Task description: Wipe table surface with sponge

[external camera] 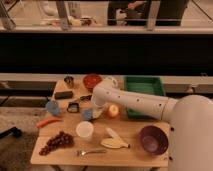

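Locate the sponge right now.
Camera view: the sponge is held left of centre above the table surface, at the tip of the shut claw, just beyond the white cup, left of the orange fruit.

Tan table [131,129], wood top.

Back edge: metal cup [69,80], red bowl [92,81], green tray [144,87] at the right corner.

Left side: black block [63,94], light-blue lump [52,107], carrot [48,122], grapes [57,141] towards the front.

Middle: sponge [87,115] (held up off the wood) just behind the white cup [84,130], with an orange fruit [114,110] to its right.

Front: fork [90,152], pale yellow piece [115,140], purple bowl [153,140].

Gripper [92,113] is above the table, closed on the sponge.
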Tool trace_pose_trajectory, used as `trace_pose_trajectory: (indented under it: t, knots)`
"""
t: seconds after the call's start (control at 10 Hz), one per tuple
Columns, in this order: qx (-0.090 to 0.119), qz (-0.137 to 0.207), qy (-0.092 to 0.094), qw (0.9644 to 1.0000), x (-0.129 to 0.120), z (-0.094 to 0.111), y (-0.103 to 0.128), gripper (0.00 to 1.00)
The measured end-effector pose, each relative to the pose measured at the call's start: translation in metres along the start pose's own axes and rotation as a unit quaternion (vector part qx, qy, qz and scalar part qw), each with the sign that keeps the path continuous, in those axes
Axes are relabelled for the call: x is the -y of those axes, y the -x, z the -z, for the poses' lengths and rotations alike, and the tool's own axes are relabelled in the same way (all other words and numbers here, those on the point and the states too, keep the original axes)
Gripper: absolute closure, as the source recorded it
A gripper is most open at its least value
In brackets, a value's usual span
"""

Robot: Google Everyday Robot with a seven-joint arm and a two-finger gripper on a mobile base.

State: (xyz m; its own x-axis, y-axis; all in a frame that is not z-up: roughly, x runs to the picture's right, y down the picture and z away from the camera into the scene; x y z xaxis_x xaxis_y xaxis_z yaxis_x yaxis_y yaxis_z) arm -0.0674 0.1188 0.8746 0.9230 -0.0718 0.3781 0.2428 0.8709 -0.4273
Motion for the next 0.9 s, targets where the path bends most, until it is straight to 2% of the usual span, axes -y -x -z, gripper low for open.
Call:
trace_pose_trajectory:
  t: [0.4, 0.7, 0.9]
  knots:
    - [-0.013, -0.005, -0.001, 0.9999, 0.001, -0.01, -0.011, 1.0]
    - [-0.022, -0.002, -0.011, 0.9997, 0.017, -0.014, -0.014, 1.0]
    - [-0.034, 0.001, -0.016, 0.9993, 0.038, -0.017, -0.017, 1.0]
